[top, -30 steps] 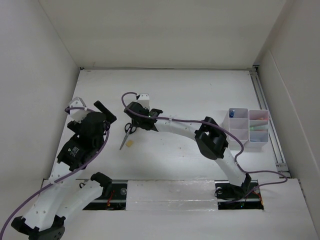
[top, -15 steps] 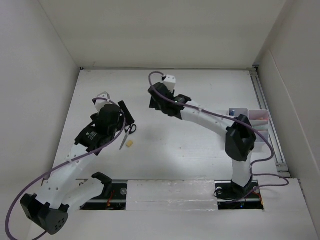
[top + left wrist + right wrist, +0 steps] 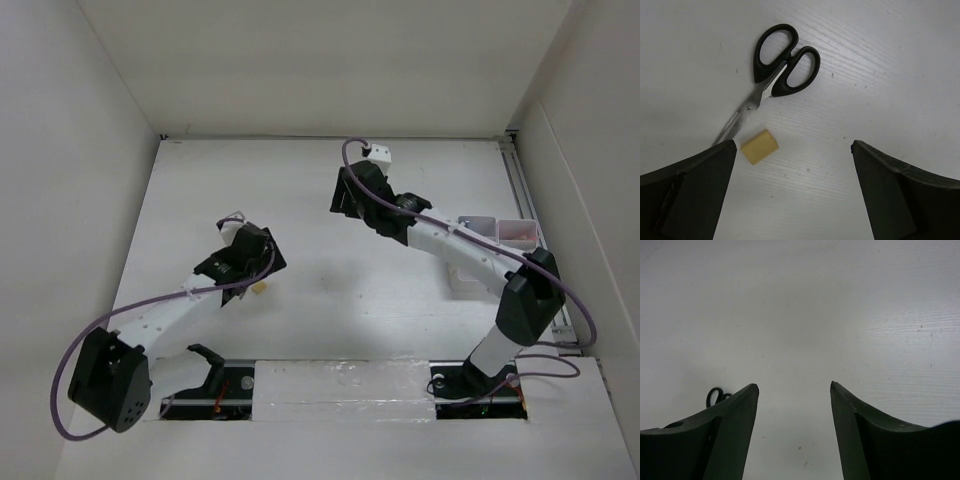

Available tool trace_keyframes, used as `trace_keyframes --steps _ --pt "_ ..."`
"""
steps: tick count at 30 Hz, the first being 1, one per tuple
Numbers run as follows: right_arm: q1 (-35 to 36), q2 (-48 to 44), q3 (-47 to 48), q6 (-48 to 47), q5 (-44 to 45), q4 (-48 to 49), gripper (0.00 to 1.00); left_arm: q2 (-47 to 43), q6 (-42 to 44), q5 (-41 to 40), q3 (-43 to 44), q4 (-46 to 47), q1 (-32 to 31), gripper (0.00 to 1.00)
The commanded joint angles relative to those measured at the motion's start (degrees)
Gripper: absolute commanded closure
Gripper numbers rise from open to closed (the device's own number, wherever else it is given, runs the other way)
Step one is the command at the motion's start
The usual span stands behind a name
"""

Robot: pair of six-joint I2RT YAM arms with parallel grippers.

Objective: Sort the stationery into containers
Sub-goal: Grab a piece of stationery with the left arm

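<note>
Jaws apart, left gripper had arrived over scissors and eraser.
Right gripper, also apart, had retreated, ceding the pick.

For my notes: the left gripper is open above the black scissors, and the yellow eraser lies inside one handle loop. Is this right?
No. The left gripper is open above the black scissors, but the yellow eraser lies beside the blade tip, as the left wrist view shows.

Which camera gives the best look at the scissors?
The left wrist view: the scissors lie nearly whole and sharp, blades shut. From above, the left arm covers them; the right wrist view catches only a bit of handle.
</note>
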Motion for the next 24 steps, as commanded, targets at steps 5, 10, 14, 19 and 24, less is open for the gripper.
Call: trace_keyframes --steps 5,10,14,19,24 --pt "0.88 -6.78 -3.71 -4.45 -5.27 5.3 0.33 4.45 2.15 -1.82 -1.52 10.21 -1.33 0.0" --pt "0.88 -10.82 -6.86 -5.58 -5.27 5.92 0.32 6.37 2.67 -0.5 -3.55 11.89 -1.33 0.07" --pt "-0.79 -13.72 -8.89 -5.59 -6.32 6.44 0.32 6.91 2.07 0.12 -4.78 11.89 -1.33 0.17" --pt "-1.93 -16.36 -10.65 -5.59 -6.85 6.97 0.32 7.96 1.45 1.26 -4.61 11.02 -1.86 0.17" --pt "-1.93 -19.43 -12.05 -5.59 -6.85 6.97 0.32 7.96 -0.13 1.79 -3.99 7.15 -1.86 0.21"
